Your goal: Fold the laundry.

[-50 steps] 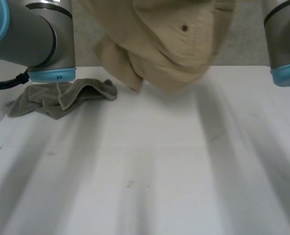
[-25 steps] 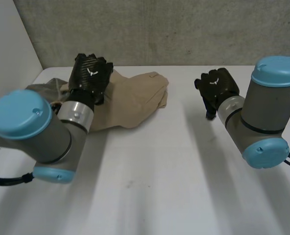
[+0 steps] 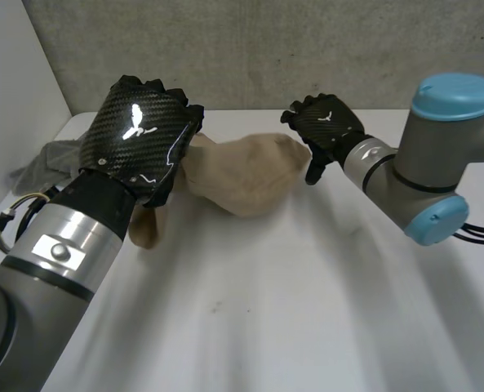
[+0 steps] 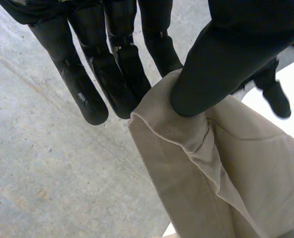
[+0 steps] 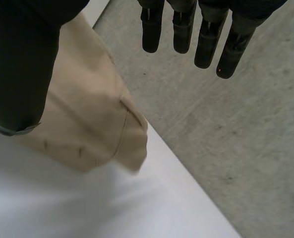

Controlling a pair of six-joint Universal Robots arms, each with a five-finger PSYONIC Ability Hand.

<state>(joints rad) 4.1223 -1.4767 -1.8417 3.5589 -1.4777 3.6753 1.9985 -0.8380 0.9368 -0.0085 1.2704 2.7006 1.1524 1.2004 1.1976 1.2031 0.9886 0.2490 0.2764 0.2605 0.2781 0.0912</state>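
Left hand point(image 3: 139, 139) pinches hem of tan garment point(image 3: 246, 175) (thumb against fingers); right hand point(image 3: 327, 126) beside it, fingers point(image 5: 182, 29) straight, holding nothing.

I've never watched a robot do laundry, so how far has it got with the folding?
Nothing looks folded yet. In hand: the left hand pinches an edge of the tan garment, which is bunched between both hands; the right hand is open at its other end. Left: spreading and folding it, then the crumpled grey cloth beside the left arm.
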